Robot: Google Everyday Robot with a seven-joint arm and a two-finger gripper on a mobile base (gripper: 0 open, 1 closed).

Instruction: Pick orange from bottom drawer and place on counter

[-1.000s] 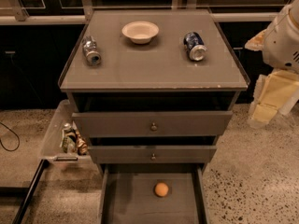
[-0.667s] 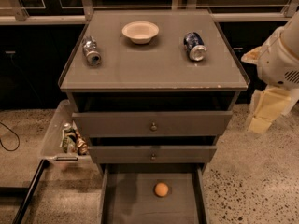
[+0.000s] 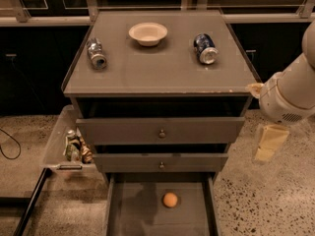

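The orange (image 3: 170, 199) lies alone on the floor of the bottom drawer (image 3: 138, 215), which is pulled out at the foot of the cabinet. Above it spreads the counter (image 3: 157, 70), the cabinet's flat grey-brown top. My gripper (image 3: 268, 142) hangs pale and yellowish off the white arm to the right of the cabinet. It is level with the upper drawers, well above and to the right of the orange, and touches nothing.
On the counter stand a white bowl (image 3: 147, 33), a silver can (image 3: 96, 53) lying at the left and a blue can (image 3: 205, 48) lying at the right. The two knobbed drawers (image 3: 160, 131) stick out slightly. A clear bin with small things in it stands at the cabinet's left.
The arm and gripper have come down and a little leftward, closer to the cabinet's right side. The orange and the things on the counter have stayed put.
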